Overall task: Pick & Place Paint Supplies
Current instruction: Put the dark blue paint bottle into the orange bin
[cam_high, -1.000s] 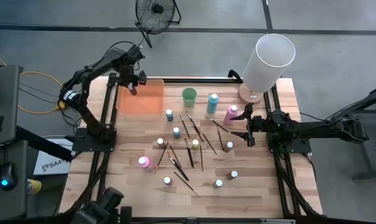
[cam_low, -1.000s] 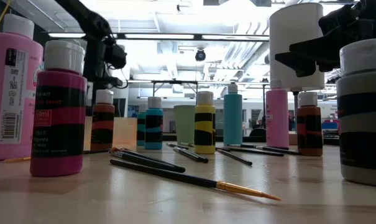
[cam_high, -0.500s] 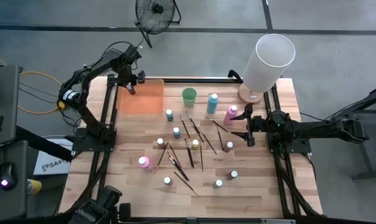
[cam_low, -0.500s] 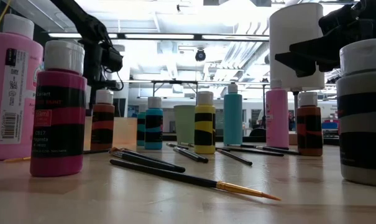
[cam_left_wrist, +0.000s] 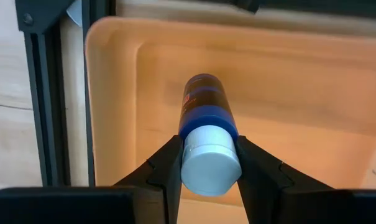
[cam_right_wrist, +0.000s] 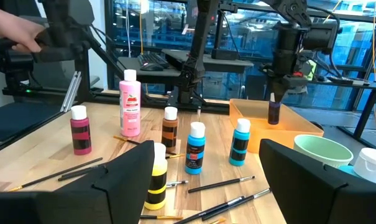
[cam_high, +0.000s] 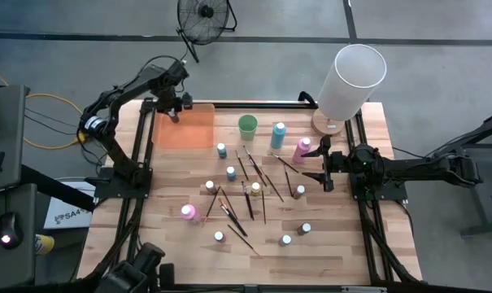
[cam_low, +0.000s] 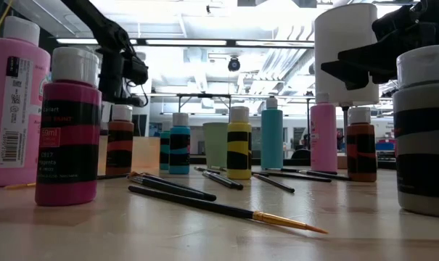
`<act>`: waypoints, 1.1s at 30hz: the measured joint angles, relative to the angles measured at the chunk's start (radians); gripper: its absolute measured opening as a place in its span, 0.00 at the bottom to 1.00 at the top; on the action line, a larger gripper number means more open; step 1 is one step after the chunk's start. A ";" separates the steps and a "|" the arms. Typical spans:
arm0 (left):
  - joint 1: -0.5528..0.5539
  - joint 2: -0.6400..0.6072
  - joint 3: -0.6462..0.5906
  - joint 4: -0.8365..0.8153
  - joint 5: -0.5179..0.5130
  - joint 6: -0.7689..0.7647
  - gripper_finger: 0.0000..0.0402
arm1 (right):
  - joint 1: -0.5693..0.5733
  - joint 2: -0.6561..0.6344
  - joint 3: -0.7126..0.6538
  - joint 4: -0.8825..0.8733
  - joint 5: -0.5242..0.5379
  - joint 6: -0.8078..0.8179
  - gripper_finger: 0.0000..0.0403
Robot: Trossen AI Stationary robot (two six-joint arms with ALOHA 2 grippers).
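Observation:
My left gripper [cam_high: 175, 112] hangs over the orange tray [cam_high: 189, 134] at the table's far left, shut on a small dark bottle with a blue band and a pale cap [cam_left_wrist: 207, 124]. The same bottle [cam_right_wrist: 273, 112] shows upright above the tray in the right wrist view. My right gripper [cam_high: 322, 169] waits open and level at the table's right side. Many small paint bottles [cam_high: 231, 172], a tall blue bottle [cam_high: 278, 134], tall pink bottles [cam_high: 302, 148] and thin dark brushes [cam_high: 249, 195] stand or lie on the wooden table. My left gripper pinches the bottle between its two fingers at its top end, on the sides of the pale cap [cam_left_wrist: 210, 163] and the blue shoulder just under it. The fingers come from above, pointing down. The bottle hangs nearly upright below them over the tray's floor; whether its base touches the floor, I cannot tell.
A green cup [cam_high: 247, 125] stands just right of the tray. A tall white cylinder [cam_high: 351, 77] rises at the far right corner. Black frame rails [cam_high: 136, 175] run along both table sides. The near part of the table [cam_high: 335, 248] holds few things.

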 joint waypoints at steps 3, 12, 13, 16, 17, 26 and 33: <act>0.000 0.027 0.000 -0.006 0.000 0.017 0.29 | 0.000 0.000 0.000 0.000 0.000 0.000 0.71; 0.029 0.043 0.001 -0.003 -0.014 0.021 0.33 | 0.000 0.000 0.000 0.000 0.000 0.000 0.71; 0.036 0.042 0.001 -0.005 -0.005 0.027 0.33 | 0.000 0.000 0.000 0.000 0.000 0.000 0.71; 0.042 0.043 0.002 -0.010 0.009 0.043 0.34 | 0.000 0.000 0.000 0.000 0.000 0.000 0.71; 0.040 0.043 0.002 -0.011 0.009 0.044 0.34 | 0.000 0.000 0.000 0.000 0.000 0.000 0.71; 0.040 0.042 0.001 -0.011 0.015 0.070 0.44 | 0.000 0.000 0.000 0.000 0.000 0.000 0.71; 0.040 0.042 0.015 -0.008 0.016 0.072 0.61 | 0.000 0.000 0.000 0.000 0.000 0.000 0.71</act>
